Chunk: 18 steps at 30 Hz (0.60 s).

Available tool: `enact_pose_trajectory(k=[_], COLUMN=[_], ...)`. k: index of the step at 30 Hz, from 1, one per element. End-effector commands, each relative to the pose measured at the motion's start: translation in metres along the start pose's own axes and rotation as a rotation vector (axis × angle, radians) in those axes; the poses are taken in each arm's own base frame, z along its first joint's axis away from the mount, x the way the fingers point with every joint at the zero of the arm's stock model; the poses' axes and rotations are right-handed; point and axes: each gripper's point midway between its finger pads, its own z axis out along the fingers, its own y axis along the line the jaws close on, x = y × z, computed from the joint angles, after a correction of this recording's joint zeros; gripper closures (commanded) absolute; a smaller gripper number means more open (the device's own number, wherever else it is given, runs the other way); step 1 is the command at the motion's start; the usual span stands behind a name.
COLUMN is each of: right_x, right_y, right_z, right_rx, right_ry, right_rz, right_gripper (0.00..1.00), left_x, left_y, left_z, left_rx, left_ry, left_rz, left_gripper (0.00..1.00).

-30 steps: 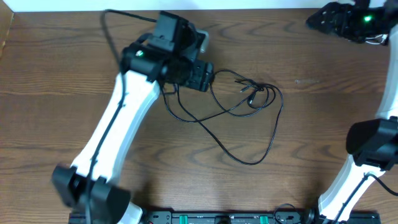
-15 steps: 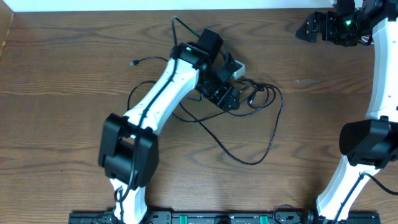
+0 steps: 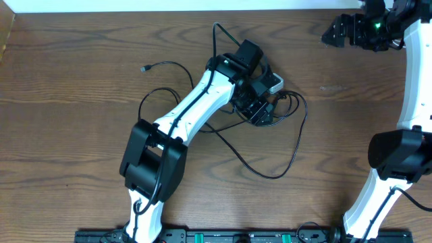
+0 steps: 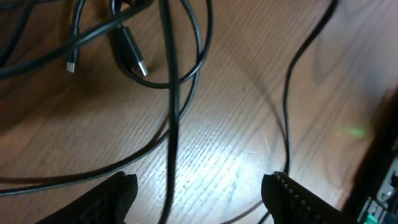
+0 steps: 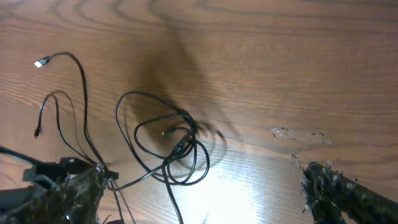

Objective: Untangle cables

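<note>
Left tool (image 4: 202, 193) jaws wide, empty | right tool (image 5: 202, 186) wide, empty | cables (image 5: 183, 144) black, thin, tangled loops

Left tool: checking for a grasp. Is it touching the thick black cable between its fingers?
Apart. Left wrist view: bare table shows between the thick black cable and each finger of the left tool.

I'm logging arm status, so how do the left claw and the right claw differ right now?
The left claw sits low over the black cables, one cord running between its open fingers; the right claw hangs farther off by the table's far right edge, clear of them. The left claw's gap looks narrower than the right claw's. Both are open and hold nothing.
</note>
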Motion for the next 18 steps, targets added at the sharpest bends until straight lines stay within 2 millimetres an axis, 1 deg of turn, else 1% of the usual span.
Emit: enact_pose_trajectory(k=[1, 2, 4, 5, 6, 7, 10, 11, 13, 15, 16, 17, 18], right_x=[0.004, 0.005, 0.005, 0.005, 0.005, 0.005, 0.005, 0.005, 0.005, 0.006, 0.006, 0.006, 0.007], right_y=[0.002, 0.002, 0.002, 0.002, 0.002, 0.002, 0.002, 0.002, 0.002, 0.002, 0.002, 0.002, 0.002], right_z=[0.008, 0.008, 0.008, 0.008, 0.008, 0.008, 0.008, 0.009, 0.009, 0.009, 0.01, 0.01, 0.01], right_rx=[-0.006, -0.006, -0.006, -0.006, -0.006, -0.006, -0.007, -0.007, -0.007, -0.007, -0.007, -0.007, -0.008], right_ry=[0.025, 0.027, 0.028, 0.028, 0.028, 0.028, 0.029, 0.029, 0.03, 0.032, 0.033, 0.035, 0.035], right_rz=[-0.017, -0.017, -0.016, -0.016, -0.016, -0.016, -0.016, -0.016, -0.016, -0.014, -0.014, -0.013, -0.013], right_gripper=[0.01, 0.01, 0.01, 0.01, 0.01, 0.01, 0.01, 0.01, 0.01, 0.02, 0.03, 0.04, 0.04], left_x=[0.008, 0.008, 0.006, 0.005, 0.004, 0.003, 0.002, 0.004, 0.005, 0.006, 0.006, 0.006, 0.005], left_y=[0.011, 0.011, 0.012, 0.012, 0.012, 0.013, 0.013, 0.018, 0.023, 0.027, 0.029, 0.032, 0.034], left_z=[0.016, 0.016, 0.017, 0.017, 0.017, 0.017, 0.017, 0.017, 0.016, 0.016, 0.016, 0.016, 0.015], left_rx=[-0.013, -0.013, -0.015, -0.017, -0.018, -0.018, -0.02, -0.048, -0.077, -0.101, -0.115, -0.128, -0.139], left_ry=[0.041, 0.041, 0.034, 0.028, 0.025, 0.022, 0.018, 0.025, 0.032, 0.039, 0.04, 0.04, 0.038], left_rz=[-0.006, -0.005, -0.002, 0.001, 0.003, 0.004, 0.007, 0.007, 0.007, 0.007, 0.008, 0.009, 0.003], left_gripper=[0.32, 0.36, 0.4, 0.45, 0.47, 0.49, 0.5, 0.51, 0.57, 0.75, 0.81, 0.92, 0.92])
